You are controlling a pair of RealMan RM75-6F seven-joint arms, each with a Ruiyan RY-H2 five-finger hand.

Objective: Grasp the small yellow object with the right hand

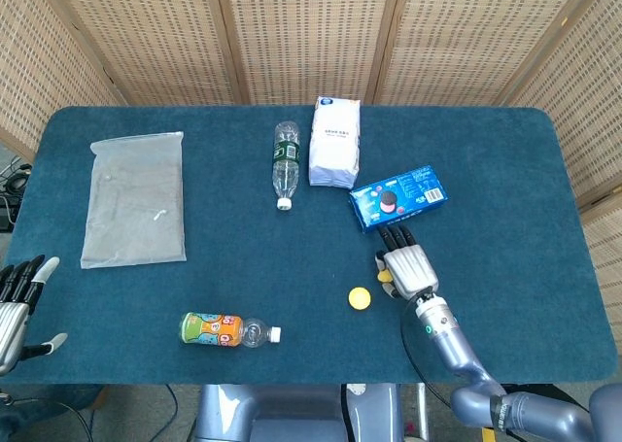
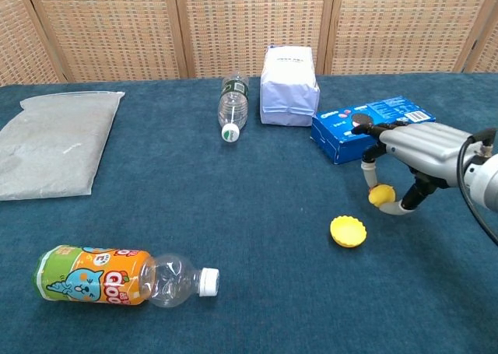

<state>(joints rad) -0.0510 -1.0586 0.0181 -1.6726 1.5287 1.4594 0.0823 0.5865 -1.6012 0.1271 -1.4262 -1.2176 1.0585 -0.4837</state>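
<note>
Head view first: the right robot hand [image 1: 409,268] sits low over the blue felt-covered worktop [image 1: 505,180], just on the near side of the blue rectangular cookie box [image 1: 397,197]. Only a sliver of the small yellow rounded object [image 1: 386,276] peeks out at the thumb side of the palm; from up here I cannot tell whether it rides clear of the cloth. A flat yellow round cap [image 1: 360,297] lies near the box too, a little further toward the robot, apart from the hand. Far off from the box, at the worktop's near corner, the left robot hand [image 1: 17,301] waits with fingers spread, holding nothing, which looks like plain parking so the other arm has room.

Chest view now, and here it is plainer. The right robot hand [image 2: 416,155] hangs just in front of the cookie box [image 2: 372,127], fingers [image 2: 366,174] curled down, and the small yellow object [image 2: 380,194] is pinched between a fingertip and the thumb. That two-point pinch suits so small a piece, I'd say; a full wrap would bury it. The object looks like a bright, smooth, roundish lump, lemon-coloured, seemingly raised a touch off the cloth. The yellow cap [image 2: 348,231] lies open side up beside it, untouched.
</note>
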